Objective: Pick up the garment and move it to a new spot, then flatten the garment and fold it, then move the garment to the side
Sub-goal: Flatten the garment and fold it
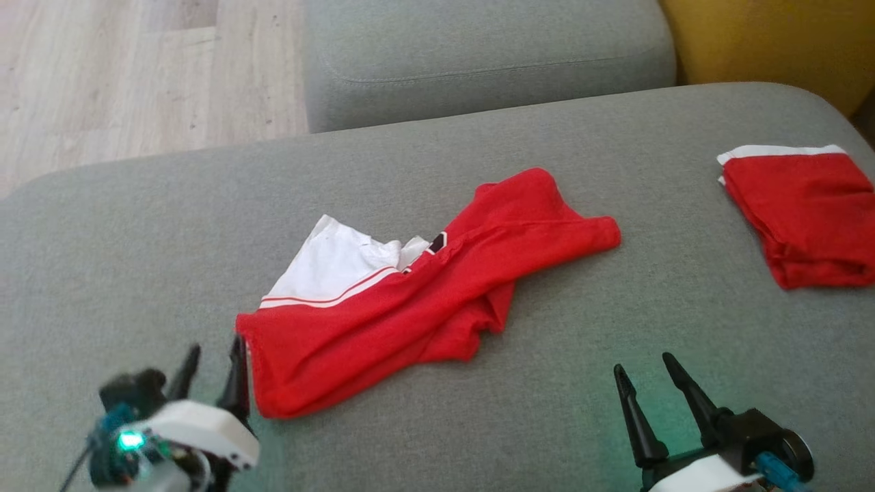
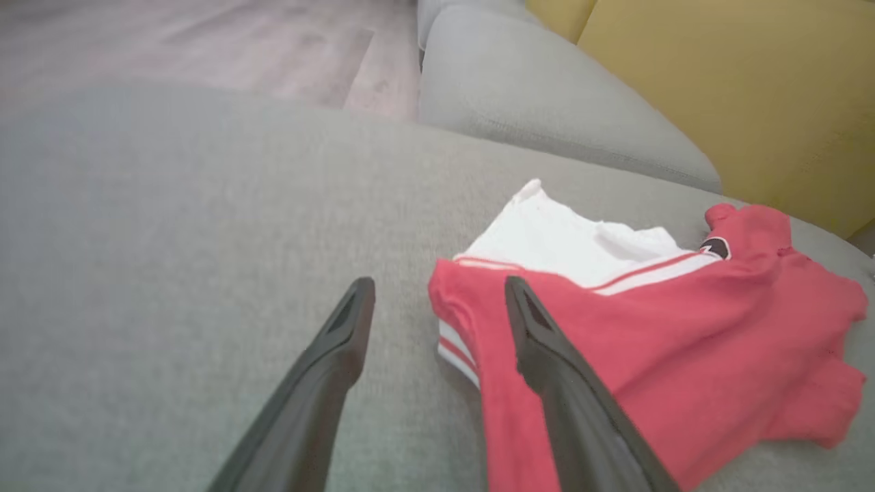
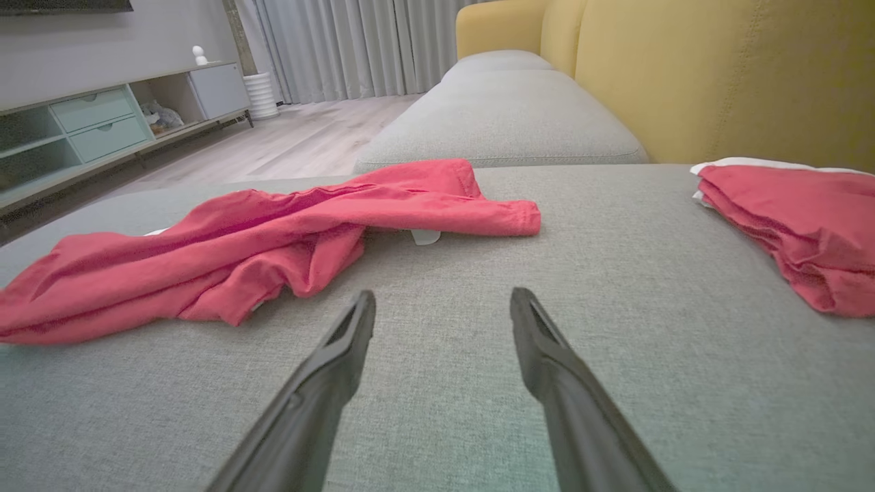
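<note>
The left gripper (image 1: 215,361) (image 2: 437,294) has its jaws apart and empty, low over the cushion (image 1: 137,239) (image 2: 171,239) at the garment's near-left corner. In the left wrist view one finger lies across the red hem there while the other stands over bare grey fabric; whether the finger touches the cloth cannot be told. The right gripper (image 1: 642,372) (image 3: 443,301) is also spread wide and holds nothing. It sits over bare cushion (image 3: 615,273), well apart from the cloth and pointing between the two red pieces. The garment (image 1: 410,301) (image 2: 649,328) (image 3: 239,239) lies crumpled near the middle of the cushion, closer to the left gripper. It is mostly red, with a white panel edged by a thin red stripe turned up at its far-left side and a small dark patch by the panel. One red flap reaches out toward the right, and loose folds bunch beneath it on the near side. At the cushion's far-right edge lies a folded garment (image 1: 806,219) (image 3: 800,219), red with a white band along its far edge, well apart from the crumpled one. Beyond the cushion sits a second cushion (image 1: 478,55) (image 3: 499,116), grey as well, with a yellow backrest (image 1: 772,41) (image 2: 718,102) (image 3: 718,82) to the right. Pale wood floor (image 1: 102,82) (image 3: 294,143) shows to the left. The right wrist view also takes in a low cabinet (image 3: 102,123) and grey curtains (image 3: 342,48) far behind.
</note>
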You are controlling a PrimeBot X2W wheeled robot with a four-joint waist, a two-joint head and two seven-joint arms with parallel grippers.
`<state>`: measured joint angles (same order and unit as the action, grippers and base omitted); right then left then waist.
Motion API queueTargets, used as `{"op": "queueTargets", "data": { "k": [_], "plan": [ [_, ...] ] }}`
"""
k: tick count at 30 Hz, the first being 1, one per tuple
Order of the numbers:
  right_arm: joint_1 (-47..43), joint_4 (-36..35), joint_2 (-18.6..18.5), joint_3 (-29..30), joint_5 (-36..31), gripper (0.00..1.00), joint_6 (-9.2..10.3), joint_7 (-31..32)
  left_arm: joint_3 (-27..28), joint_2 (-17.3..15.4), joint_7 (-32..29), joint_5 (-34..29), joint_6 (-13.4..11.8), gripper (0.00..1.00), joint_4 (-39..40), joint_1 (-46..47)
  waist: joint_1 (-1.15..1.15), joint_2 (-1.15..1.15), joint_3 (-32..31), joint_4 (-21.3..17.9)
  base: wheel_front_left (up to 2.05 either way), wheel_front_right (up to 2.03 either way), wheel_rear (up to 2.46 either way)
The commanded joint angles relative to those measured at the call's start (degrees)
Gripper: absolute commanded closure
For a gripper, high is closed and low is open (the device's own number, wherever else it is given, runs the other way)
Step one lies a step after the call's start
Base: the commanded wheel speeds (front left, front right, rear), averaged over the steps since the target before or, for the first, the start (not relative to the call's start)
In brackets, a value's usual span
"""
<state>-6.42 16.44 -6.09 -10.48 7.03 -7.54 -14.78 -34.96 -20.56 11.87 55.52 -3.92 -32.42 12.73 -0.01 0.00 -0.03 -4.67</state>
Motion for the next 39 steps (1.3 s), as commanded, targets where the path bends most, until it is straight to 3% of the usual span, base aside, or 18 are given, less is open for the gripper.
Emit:
{"op": "queueTargets", "data": {
  "k": [1, 6, 11, 15, 19, 27, 33, 34, 35, 37, 39],
  "plan": [
    [1.3, -1.5, -0.9, -1.5, -0.2, 0.0, 0.05, -0.2, 1.8, -3.4, 0.5, -1.9, -0.9, 0.0, 3.3, 4.4, 0.01, 0.0, 0.2, 0.3, 0.0, 0.0, 0.0],
    [2.4, -1.8, -1.3, -2.3, -0.1, 0.0, 0.05, -0.2, -1.7, -8.7, -5.1, -8.2, 0.3, 0.0, 11.0, 13.3, 0.01, 0.0, 2.6, 0.2, 0.0, 0.0, 0.0],
    [5.1, -2.4, -1.7, -3.8, 0.3, 0.0, 0.05, -0.2, -6.0, -11.1, -13.6, -13.7, 4.7, 0.0, 12.2, 25.6, 0.01, 0.0, 6.6, -1.4, 0.0, 0.0, 0.0],
    [7.5, -2.6, -1.9, -5.0, 0.4, 0.0, 0.05, -0.2, -9.2, -10.0, -20.7, -15.3, 8.6, 0.0, 8.1, 34.6, 0.01, 0.0, 10.1, -3.5, 0.0, 0.0, 0.0],
    [9.4, -2.6, -1.8, -5.8, 0.6, 0.0, 0.05, -0.2, -12.8, -9.1, -28.0, -16.2, 10.4, 0.0, 1.2, 41.0, 0.01, 0.0, 13.4, -6.1, 0.0, 0.0, 0.0],
    [11.7, -2.3, -0.8, -7.0, 0.9, 0.0, 0.05, -0.2, -15.9, -10.6, -34.6, -14.1, 11.3, 0.0, -12.1, 45.3, 0.01, 0.0, 17.4, -10.6, 0.0, 0.0, 0.0],
    [12.0, -2.2, -0.1, -6.4, 0.9, 0.0, 0.05, -0.2, -18.6, -12.4, -37.3, -10.2, 11.4, 0.0, -13.9, 43.8, 0.01, 0.0, 18.2, -11.8, 0.0, 0.0, 0.0],
    [12.0, -2.2, 0.0, -6.3, 0.9, 0.0, 0.05, -0.2, -18.9, -12.6, -37.5, -9.4, 11.4, 0.08, -13.5, 43.6, 0.01, 0.0, 18.3, -11.8, 0.0, 0.0, 0.0],
    [12.1, -2.2, 0.1, -6.2, 0.9, 0.0, 0.05, -0.2, -19.4, -12.8, -37.9, -8.6, 11.4, 0.51, -13.1, 43.5, 0.01, 0.0, 18.5, -11.7, 0.0, 0.0, 0.0],
    [12.2, -2.2, 0.2, -5.9, 0.8, 0.0, 0.05, -0.2, -20.8, -13.3, -38.9, -7.0, 11.4, 1.0, -11.8, 43.3, 0.01, 0.0, 18.7, -11.4, 0.0, 0.0, 0.0],
    [12.5, -2.2, 0.2, -5.6, 0.7, 0.0, 0.05, -0.2, -22.1, -13.7, -39.9, -5.3, 11.4, 1.0, -10.3, 43.3, 0.01, 0.0, 18.6, -10.9, 0.0, 0.0, 0.0]
  ]
}}
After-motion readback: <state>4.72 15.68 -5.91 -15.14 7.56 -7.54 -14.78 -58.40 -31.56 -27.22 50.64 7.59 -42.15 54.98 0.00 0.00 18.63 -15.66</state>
